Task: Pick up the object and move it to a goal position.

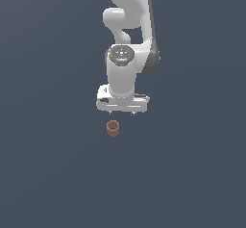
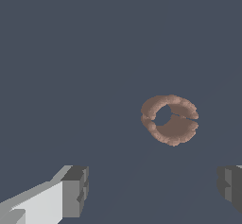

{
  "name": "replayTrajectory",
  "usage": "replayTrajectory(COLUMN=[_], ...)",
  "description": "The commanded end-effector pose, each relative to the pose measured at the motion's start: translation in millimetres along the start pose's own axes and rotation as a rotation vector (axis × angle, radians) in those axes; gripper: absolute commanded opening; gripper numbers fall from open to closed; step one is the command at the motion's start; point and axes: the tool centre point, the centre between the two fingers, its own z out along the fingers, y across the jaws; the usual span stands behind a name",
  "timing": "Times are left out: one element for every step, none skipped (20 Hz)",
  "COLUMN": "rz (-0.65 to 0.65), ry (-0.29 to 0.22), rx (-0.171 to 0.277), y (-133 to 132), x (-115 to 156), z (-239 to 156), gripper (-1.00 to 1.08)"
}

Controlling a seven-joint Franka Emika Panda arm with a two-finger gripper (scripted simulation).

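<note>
Right now our gripper hangs over the flat gray floor with its two fingers spread wide apart, and it holds nothing. In the wrist view we see one gray fingertip on one side and the other at the far edge. The little brown cup sits on the floor by itself, open end up. It is near the gripper but not touching it. In the wrist view the cup is not between the fingers; it sits farther up, beyond the fingertips.

What could go wrong? We think that if we go straight down from here, a finger could bump the cup's rim and knock it over. Or both fingers could close on empty air. The cup is tiny, so a bad squeeze could make it pop out.
</note>
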Motion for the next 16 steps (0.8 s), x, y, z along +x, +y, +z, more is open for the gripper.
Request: replayTrajectory(rz=[0.000,-0.001,-0.004,-0.010,-0.017,-0.026,-0.037,-0.046,-0.052,-0.057,-0.059,-0.059,-0.057,-0.054,-0.049,-0.043], ry=[0.000,0.000,0.001,0.003,0.006,0.009,0.012,0.014,0.016,0.017,0.017,0.017,0.017,0.017,0.017,0.017], rx=[0.000,0.000,-0.002,-0.003,-0.006,-0.009,-0.013,-0.016,-0.018,-0.019,-0.020,-0.020,-0.019,-0.019,-0.018,-0.018], y=[0.0,-0.1,0.1,0.1,0.2,0.2,0.3,0.3,0.3,0.3,0.3,0.4,0.2,0.4,0.5,0.8], x=[0.0,0.1,0.6,1.3,2.2,3.3,4.6,5.5,6.1,6.5,6.6,6.5,6.4,6.3,6.4,6.6], z=[0.0,-0.3,-1.1,-2.5,-4.4,-6.8,-9.5,-11.6,-13.1,-14.0,-14.4,-14.4,-14.0,-13.5,-13.1,-12.6], gripper=[1.00,1.00,1.00,1.00,1.00,1.00,1.00,1.00,1.00,1.00,1.00,1.00,1.00,1.00,1.00,1.00])
